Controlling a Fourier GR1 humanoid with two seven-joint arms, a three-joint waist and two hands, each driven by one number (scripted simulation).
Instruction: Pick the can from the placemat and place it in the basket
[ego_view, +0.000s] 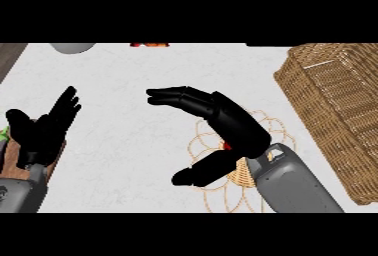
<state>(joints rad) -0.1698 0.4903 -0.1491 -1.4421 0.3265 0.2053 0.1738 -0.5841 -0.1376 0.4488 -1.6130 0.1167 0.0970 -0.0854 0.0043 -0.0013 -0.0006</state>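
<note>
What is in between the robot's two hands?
Only bare white counter lies between the left hand and the right hand in the head view; nothing stands there.

White speckled countertop (140, 150); dark wood strip (9, 57) along upper-left edge.

Right hand (235, 131) hangs open over the placemat (203, 142), beside the basket (332, 110).
</note>
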